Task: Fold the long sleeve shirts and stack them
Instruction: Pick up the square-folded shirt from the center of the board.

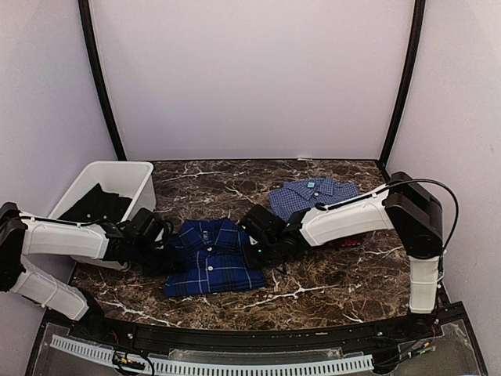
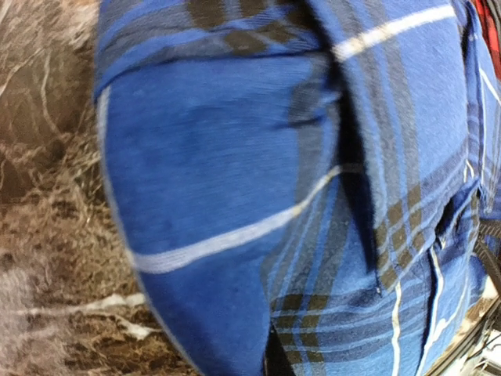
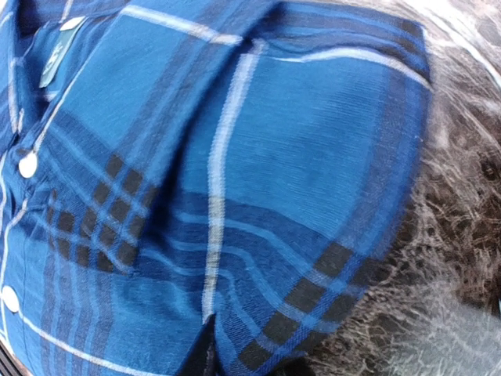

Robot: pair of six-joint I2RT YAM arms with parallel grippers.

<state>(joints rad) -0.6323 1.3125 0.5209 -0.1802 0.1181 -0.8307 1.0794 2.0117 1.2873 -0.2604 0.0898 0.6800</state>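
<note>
**Both arms flanking the folded plaid shirt**

The deep-blue plaid shirt (image 1: 211, 258) is lying folded at the middle of the marble table (image 1: 329, 278), collar pointing away from the arm bases, so its long axis is running near to far. The left gripper (image 1: 171, 252) is sitting at the shirt's left edge and the right gripper (image 1: 257, 244) at its right edge, each arm reaching in from its own side.

The left fingers are pressing together, and the plaid cloth crowding the left wrist view suggests they are pinching that edge. The right fingers are mostly hiding behind cloth or out of frame, so I cannot tell how they are standing.

The lighter blue fine-check shirt (image 1: 311, 196) is lying folded behind and to the right of the plaid one, near it and closer to the right arm. Any stacking move is therefore likely heading rightward and away from the bases.
</note>
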